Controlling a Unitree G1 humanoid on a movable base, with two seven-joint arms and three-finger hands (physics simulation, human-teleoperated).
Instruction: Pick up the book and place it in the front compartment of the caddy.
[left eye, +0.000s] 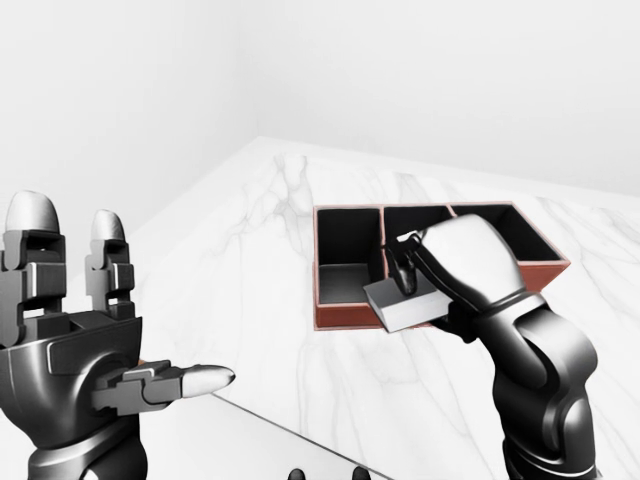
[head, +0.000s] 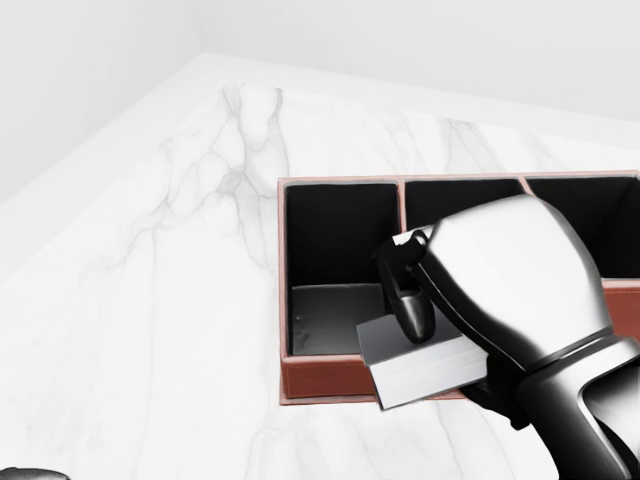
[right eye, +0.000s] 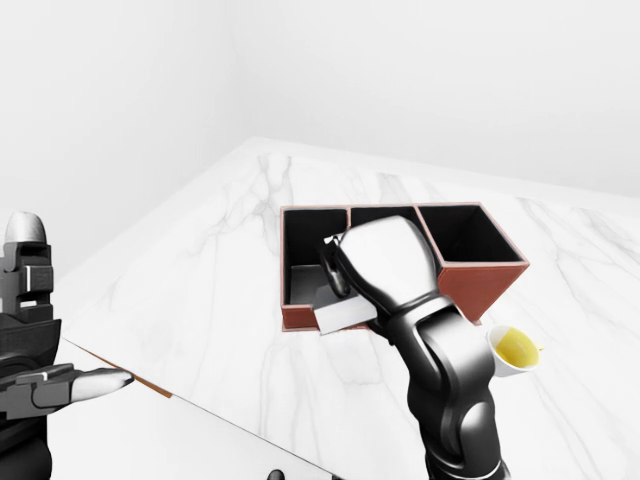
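Observation:
The caddy (head: 338, 383) is a reddish-brown box with black compartments on the white marble table. My right hand (head: 415, 310) is shut on a grey book (head: 425, 368) with white page edges. It holds the book tilted over the caddy's near rim, by the left compartment (head: 335, 320). The hand hides much of the middle compartment. My left hand (left eye: 120, 350) is open and empty, raised at the left of the left-eye view, far from the caddy.
A white cup with a yellow inside (right eye: 515, 350) stands on the table to the right of my right arm in the right-eye view. The table's near edge (left eye: 280, 425) runs across the bottom. White walls lie beyond.

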